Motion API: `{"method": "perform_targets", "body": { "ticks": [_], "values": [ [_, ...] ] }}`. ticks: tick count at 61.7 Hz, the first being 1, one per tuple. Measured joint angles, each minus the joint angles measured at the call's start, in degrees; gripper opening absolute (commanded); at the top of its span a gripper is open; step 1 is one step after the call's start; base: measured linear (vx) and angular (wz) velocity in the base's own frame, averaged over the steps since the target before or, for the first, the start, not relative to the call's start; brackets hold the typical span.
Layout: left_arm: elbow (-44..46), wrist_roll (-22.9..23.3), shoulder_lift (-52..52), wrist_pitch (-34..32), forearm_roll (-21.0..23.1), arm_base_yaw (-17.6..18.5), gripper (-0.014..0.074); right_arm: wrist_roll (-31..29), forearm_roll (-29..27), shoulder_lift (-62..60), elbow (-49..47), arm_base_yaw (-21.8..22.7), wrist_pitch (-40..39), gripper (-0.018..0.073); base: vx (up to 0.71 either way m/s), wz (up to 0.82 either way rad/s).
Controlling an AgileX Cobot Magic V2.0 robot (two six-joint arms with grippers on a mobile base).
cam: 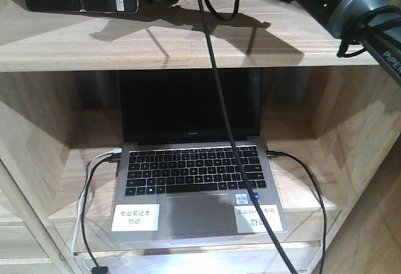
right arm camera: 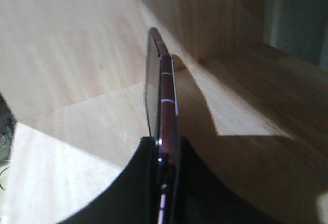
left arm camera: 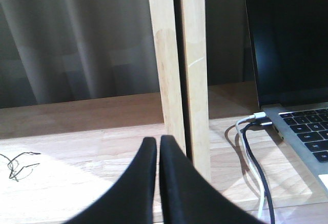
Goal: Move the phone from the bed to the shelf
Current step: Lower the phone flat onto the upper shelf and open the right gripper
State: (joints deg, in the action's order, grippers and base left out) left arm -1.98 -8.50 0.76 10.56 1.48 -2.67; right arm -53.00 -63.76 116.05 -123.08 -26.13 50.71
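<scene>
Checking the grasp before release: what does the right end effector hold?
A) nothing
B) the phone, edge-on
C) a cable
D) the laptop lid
B: the right wrist view shows the phone edge-on, pinched in the right end effector.

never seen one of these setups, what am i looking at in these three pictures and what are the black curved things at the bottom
This is a two-armed robot facing a wooden shelf unit. The front picture looks out from the robot's body: an open laptop sits on the lower board. The other two pictures come from cameras on the wrists, so the black curved shapes are each gripper's fingers. The left gripper is shut and empty, beside a wooden post. The right gripper pinches a phone, seen edge-on, over the pale shelf. Whether the phone touches the wood, I cannot tell.
</scene>
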Motion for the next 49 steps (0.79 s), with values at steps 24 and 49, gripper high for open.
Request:
{"method": "perform_targets", "body": {
  "ticks": [24,49],
  "values": [
    [0.0,0.0,0.0,0.0,0.0,0.0,0.0001,0.06,-0.33,0.99,-0.1,0.05,-0.75,0.0099,0.0,0.0],
    [0.0,0.0,0.0,0.0,0.0,0.0,0.0001,2.85,4.71,1.03,-0.1,0.05,-1.64,0.0499,0.0,0.0]
  ]
}}
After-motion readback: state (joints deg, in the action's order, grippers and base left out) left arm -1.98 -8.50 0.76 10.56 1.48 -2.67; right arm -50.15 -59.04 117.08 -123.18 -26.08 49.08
